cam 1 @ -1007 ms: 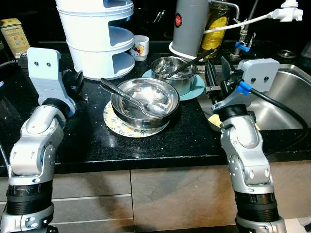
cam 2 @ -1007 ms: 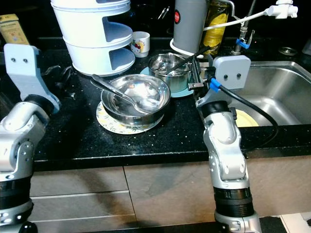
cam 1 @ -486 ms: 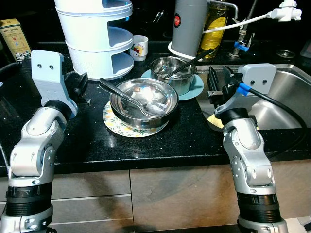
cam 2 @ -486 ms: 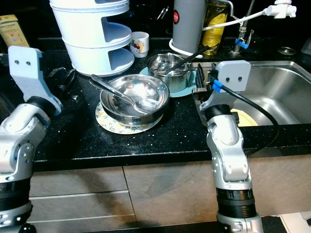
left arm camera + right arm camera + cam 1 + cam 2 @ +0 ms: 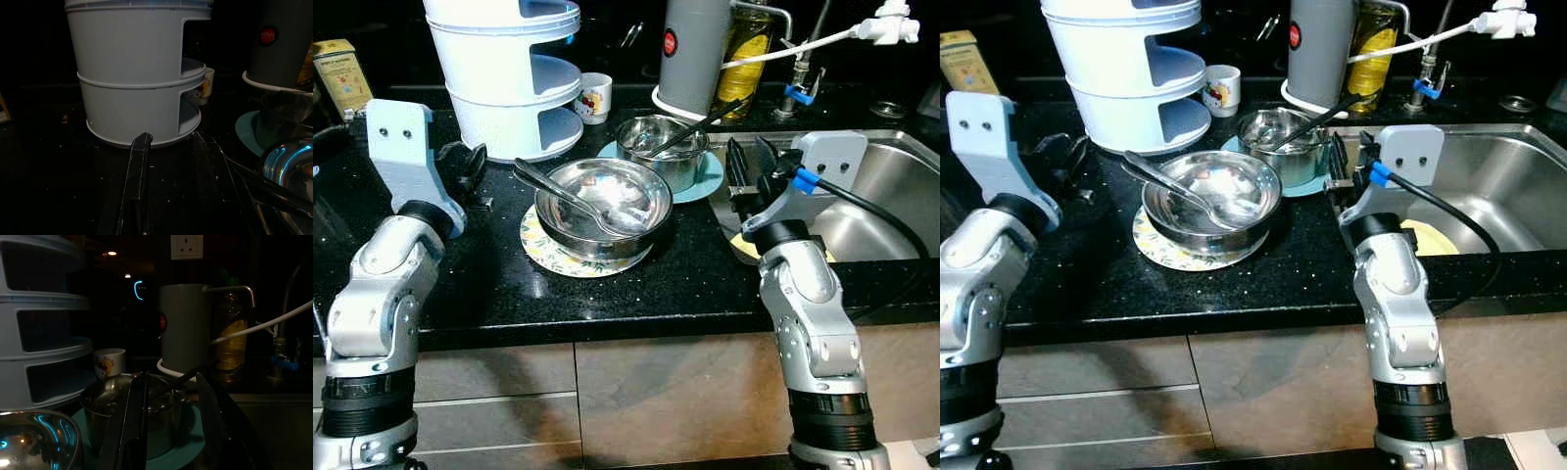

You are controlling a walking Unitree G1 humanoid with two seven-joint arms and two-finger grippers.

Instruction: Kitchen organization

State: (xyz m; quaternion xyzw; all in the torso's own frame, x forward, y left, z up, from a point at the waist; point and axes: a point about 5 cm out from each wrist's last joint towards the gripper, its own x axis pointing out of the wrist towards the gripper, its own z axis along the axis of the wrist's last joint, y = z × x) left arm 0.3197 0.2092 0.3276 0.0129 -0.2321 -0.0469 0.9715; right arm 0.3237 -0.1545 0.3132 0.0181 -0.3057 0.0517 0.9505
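Since the earlier frame both arms shifted slightly: right tool [image 5: 751,164] sits a bit nearer the small steel bowl [image 5: 663,149], left tool [image 5: 468,166] holds near the white tiered rack [image 5: 514,73]. Both arms are bent up over the black counter [image 5: 607,284], each tool's fingers parted and empty. Two steel bowls: the large bowl [image 5: 604,206] with a spoon [image 5: 558,191] on a patterned plate [image 5: 553,253], the small one on a teal plate [image 5: 705,176] beside the sink [image 5: 881,211]; nothing on the counter moved.
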